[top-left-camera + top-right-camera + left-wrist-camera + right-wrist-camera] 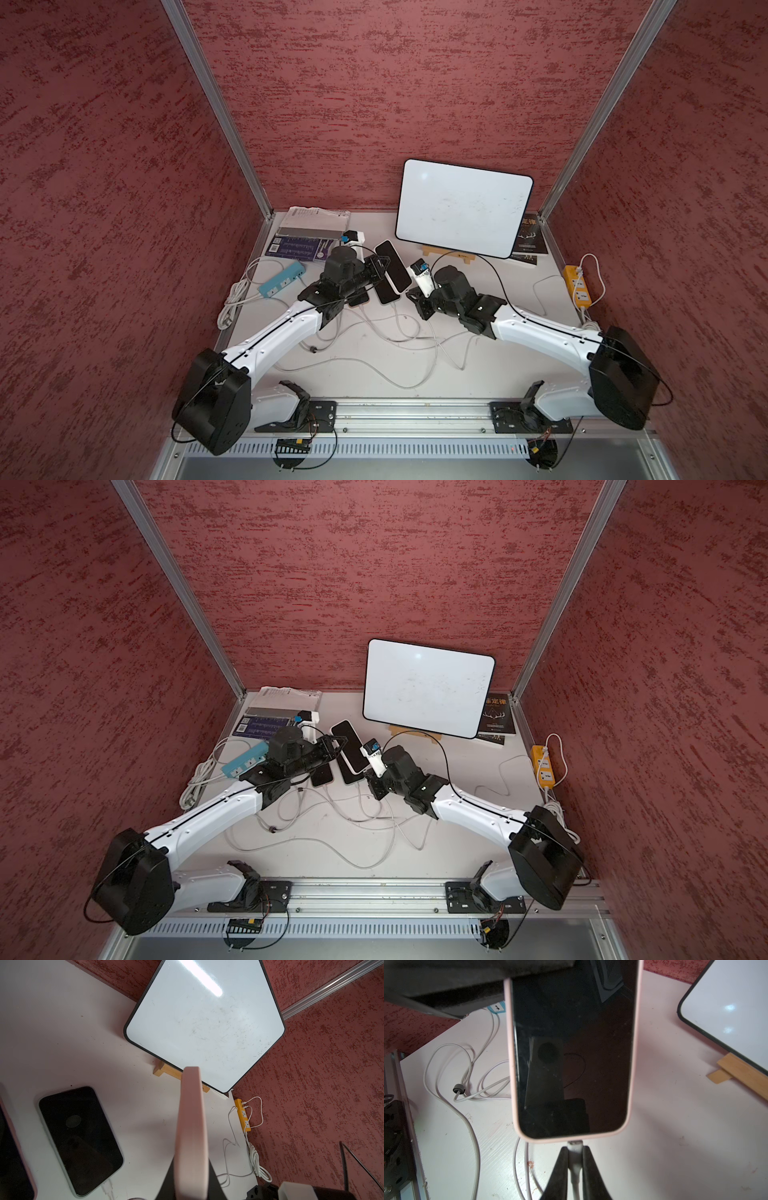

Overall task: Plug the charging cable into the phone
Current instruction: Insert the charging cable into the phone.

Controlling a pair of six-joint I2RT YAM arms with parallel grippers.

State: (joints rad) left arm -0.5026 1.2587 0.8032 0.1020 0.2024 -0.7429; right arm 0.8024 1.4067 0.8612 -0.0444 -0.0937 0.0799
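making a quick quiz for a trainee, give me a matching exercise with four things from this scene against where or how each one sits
Things:
1. pink phone
2. white cable plug
3. whiteboard
4. yellow power strip

Place or state:
A. propped on a wooden stand
B. clamped in the left pincer
C. lying flat at the edge of the table
D. pinched in the right pincer, tip at the phone's bottom edge

Pairs: 1-B, 2-D, 3-A, 4-C
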